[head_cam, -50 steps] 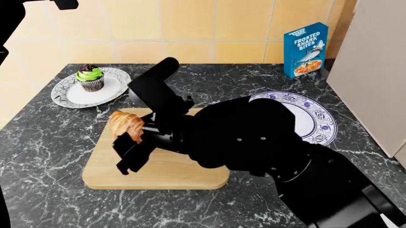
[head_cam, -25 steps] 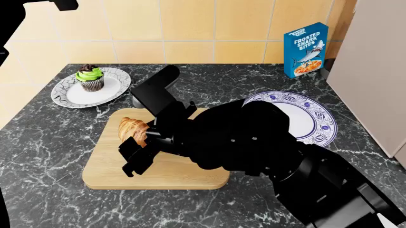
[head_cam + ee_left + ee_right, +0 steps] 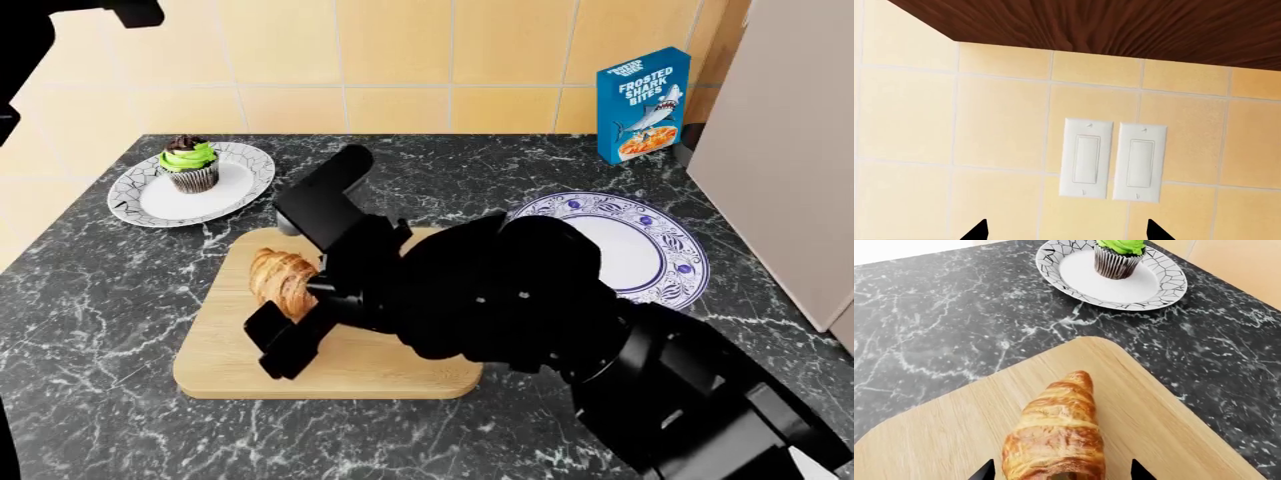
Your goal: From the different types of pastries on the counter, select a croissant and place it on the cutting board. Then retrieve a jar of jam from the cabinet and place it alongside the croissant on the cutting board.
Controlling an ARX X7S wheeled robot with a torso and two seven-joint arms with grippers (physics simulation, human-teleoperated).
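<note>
Placing the croissant (image 3: 282, 279) on the cutting board (image 3: 214, 370) is the step you are in now, and it looks almost finished. Your right gripper (image 3: 296, 315) is low over the board, and in the right wrist view the croissant (image 3: 1057, 432) lies on the light wood of the cutting board (image 3: 941, 435), its near end between the two dark fingertips. The tips stand well apart on each side and do not seem to touch the pastry, so I judge the jaws open and holding nothing. The next move, as I judge it, asks you to lift the right arm straight up without pushing the croissant, then go to the cabinet for the jar of jam, which no view shows. Farther on the counter (image 3: 80, 300) the cupcake (image 3: 190, 164) stands on its white plate (image 3: 147, 200), apart from the board. Your left gripper (image 3: 1066, 231) is raised toward the tiled wall with two switches (image 3: 1113, 160); its tips are spread, nothing between them.
</note>
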